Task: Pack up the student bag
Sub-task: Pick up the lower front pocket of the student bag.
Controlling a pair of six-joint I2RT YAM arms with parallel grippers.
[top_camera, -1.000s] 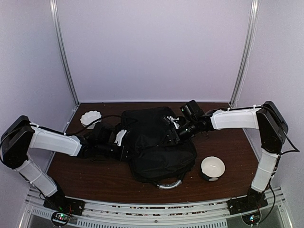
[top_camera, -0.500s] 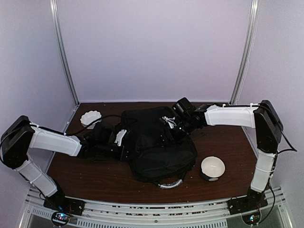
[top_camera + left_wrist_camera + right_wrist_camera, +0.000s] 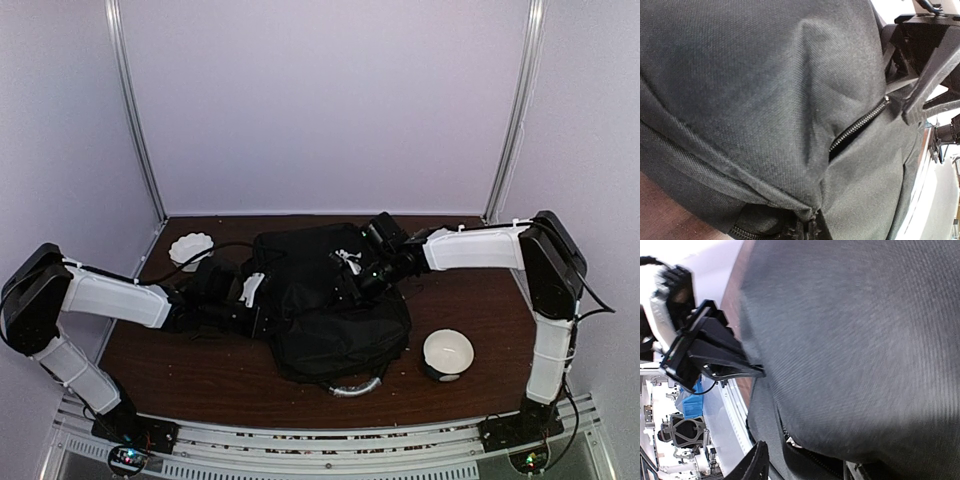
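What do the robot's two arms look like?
Both arms match. The left arm and the right arm have smooth white shells on their long parts and chunky black blocks at the joints. Their ends are black too. Thin black cables loop alongside them. Each arm stands on a small black base with tiny coloured lights near it.

Student bag centre, dish behind-left, bowl front-right
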